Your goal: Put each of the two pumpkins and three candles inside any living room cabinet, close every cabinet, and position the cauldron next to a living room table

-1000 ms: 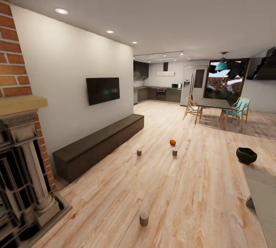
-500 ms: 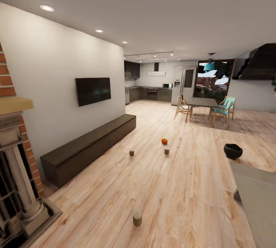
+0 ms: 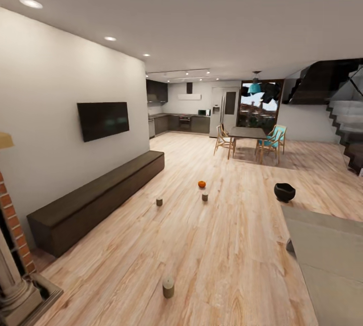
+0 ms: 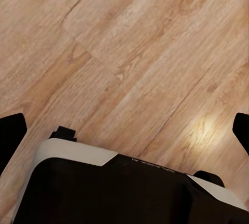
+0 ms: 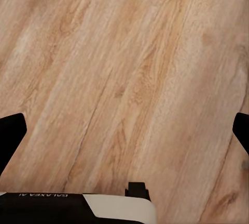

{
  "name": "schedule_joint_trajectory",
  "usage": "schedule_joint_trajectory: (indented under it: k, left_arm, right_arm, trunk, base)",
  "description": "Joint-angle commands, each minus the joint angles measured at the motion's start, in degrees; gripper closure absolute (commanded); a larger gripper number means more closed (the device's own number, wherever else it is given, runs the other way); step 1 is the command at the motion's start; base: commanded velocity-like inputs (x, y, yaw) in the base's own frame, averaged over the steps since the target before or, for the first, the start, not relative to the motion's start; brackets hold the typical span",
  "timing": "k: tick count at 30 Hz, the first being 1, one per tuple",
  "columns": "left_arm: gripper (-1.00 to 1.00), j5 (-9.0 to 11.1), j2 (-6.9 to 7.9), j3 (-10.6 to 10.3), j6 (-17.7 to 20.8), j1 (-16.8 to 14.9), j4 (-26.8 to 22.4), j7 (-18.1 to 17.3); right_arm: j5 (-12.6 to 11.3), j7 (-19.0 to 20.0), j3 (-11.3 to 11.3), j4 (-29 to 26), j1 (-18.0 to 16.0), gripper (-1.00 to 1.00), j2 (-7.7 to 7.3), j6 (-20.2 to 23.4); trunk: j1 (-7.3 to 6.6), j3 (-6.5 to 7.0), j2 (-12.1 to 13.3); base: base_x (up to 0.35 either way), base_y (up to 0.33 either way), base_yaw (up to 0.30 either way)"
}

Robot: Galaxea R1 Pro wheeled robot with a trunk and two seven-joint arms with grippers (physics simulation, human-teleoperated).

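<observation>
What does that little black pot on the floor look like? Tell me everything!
The cauldron is a small, round, matte-black pot with a wide open mouth whose rim looks wavy. It sits upright on the light wooden floor, on the right side of the room, just beyond the far end of the grey coffee table. Nothing touches it but the floor. Its inside is too dark to see.
</observation>
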Motion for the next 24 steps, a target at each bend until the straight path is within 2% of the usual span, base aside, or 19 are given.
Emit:
schedule_joint_trajectory:
  k: [1, 5, 12, 21, 24]
  left_arm:
    - [-1.00, 0.27, -0.04, 0.34, 0.40, 0.02, -0.13, 0.03]
    - [-1.00, 0.27, -0.03, 0.34, 0.40, 0.02, -0.03, 0.06]
    - [-1.00, 0.27, -0.05, 0.34, 0.40, 0.02, -0.01, 0.05]
    - [-1.00, 0.27, -0.06, 0.34, 0.40, 0.02, -0.01, 0.05]
    - [-1.00, 0.27, -0.10, 0.34, 0.40, 0.02, -0.01, 0.05]
  right_arm:
    - [0.01, 0.04, 0.06, -0.08, 0.01, -1.00, 0.01, 0.25]
    - [0.07, -0.02, 0.18, 0.08, -0.01, -1.00, 0.07, 0.23]
    - [0.10, -0.03, 0.23, 0.19, -0.01, -1.00, 0.08, 0.22]
    - [0.10, -0.03, 0.13, 0.27, -0.01, -1.00, 0.08, 0.38]
    - [0.10, -0.03, 0.12, 0.29, -0.01, -1.00, 0.08, 0.39]
  trunk:
    - [0.02, -0.03, -0.04]
    - [0.02, -0.03, -0.04]
    - [0.02, -0.03, -0.04]
    - [0.02, -0.07, -0.04]
    - [0.02, -0.19, -0.04]
  base:
    - [0.006, 0.000, -0.020]
    - [0.158, -0.029, -0.007]
    - [0.299, -0.069, -0.002]
    - [0.316, -0.017, -0.258]
    - [0.167, -0.001, -0.237]
